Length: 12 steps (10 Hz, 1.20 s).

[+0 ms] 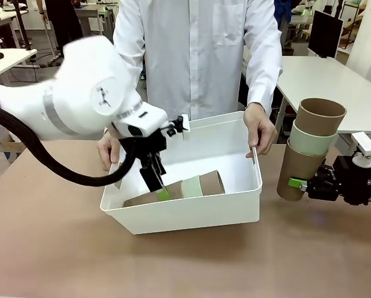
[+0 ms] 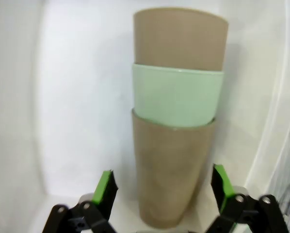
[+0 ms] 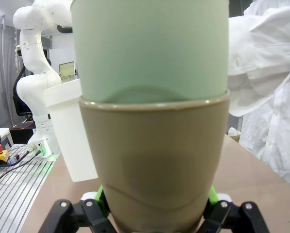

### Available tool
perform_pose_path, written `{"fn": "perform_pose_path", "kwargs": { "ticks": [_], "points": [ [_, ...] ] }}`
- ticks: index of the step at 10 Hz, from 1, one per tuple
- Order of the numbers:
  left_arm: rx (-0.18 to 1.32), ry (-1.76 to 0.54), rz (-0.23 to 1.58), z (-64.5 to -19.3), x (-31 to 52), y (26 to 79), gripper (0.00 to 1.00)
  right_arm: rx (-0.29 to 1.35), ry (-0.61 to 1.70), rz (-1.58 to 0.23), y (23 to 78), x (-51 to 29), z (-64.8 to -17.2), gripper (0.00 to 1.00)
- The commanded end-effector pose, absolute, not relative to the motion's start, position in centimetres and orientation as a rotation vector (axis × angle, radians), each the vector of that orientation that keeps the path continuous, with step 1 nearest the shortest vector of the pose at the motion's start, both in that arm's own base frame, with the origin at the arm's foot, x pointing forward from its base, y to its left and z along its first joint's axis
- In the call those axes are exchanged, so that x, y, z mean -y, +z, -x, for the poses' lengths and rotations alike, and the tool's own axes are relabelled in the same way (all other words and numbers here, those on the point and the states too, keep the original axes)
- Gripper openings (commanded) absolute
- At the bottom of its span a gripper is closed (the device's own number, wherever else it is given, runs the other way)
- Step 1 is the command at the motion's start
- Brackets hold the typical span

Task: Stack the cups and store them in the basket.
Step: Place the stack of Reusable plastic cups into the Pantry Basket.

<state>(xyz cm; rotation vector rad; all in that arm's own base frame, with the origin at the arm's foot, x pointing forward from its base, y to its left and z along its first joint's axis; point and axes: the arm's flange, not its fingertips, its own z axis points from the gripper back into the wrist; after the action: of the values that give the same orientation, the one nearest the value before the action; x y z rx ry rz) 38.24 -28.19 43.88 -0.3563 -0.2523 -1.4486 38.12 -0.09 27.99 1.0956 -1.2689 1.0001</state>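
The outer tan cup [image 3: 154, 165] sits closest, clamped near its base by my right gripper [image 3: 157, 206]. With it I carry a whole stack [image 1: 312, 146]: tan outside, mint green in the middle, tan innermost. The stack hangs above the bench [image 1: 80, 261], just beside the basket [image 1: 192, 214] at its short wall on my right. Its long axis is close to upright, the mouths tipped a little away from the basket.

The basket lies to the left of that gripper, and my right arm is plainly the nearer one to bring this load in. A person's hands [image 1: 260, 127] hold the far rim at both ends.

Inside the basket a second stack of three [image 1: 185, 188] lies on its side near the front wall. Its long axis runs along the basket's length, narrow base to my left and mouths to my right. My left gripper [image 1: 160, 191] reaches down at that base end. In the left wrist view its green pads [image 2: 106, 187] stand wide apart on either side of the tan base, grasping nothing.

I judge the bare floor behind the lying stack to be the spot for my load, laid parallel to it. My left arm hangs over that route.

I can read no brand, label or writing on the cups or the basket.
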Motion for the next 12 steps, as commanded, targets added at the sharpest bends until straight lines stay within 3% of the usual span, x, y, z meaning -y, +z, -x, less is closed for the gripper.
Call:
{"fn": "perform_pose_path", "kwargs": {
  "ticks": [1,6,11,12],
  "points": [
    [0.261,-1.459,0.471,-38.6,24.3,49.3,1.0,1.275,0.997,-1.092,28.6,0.0,-38.3,0.84],
    [0.567,-1.396,0.816,-38.1,7.2,62.8,1.0,1.275,0.997,-1.092,28.6,0.0,-38.3,0.84],
    [0.802,-1.319,0.95,-37.2,-9.9,61.1,1.0,1.275,0.997,-1.092,28.6,0.0,-38.3,0.84],
    [0.916,-1.368,0.918,-35.6,-11.2,61.2,1.0,1.275,0.997,-1.092,28.6,0.0,-38.3,0.84]
  ]
}}
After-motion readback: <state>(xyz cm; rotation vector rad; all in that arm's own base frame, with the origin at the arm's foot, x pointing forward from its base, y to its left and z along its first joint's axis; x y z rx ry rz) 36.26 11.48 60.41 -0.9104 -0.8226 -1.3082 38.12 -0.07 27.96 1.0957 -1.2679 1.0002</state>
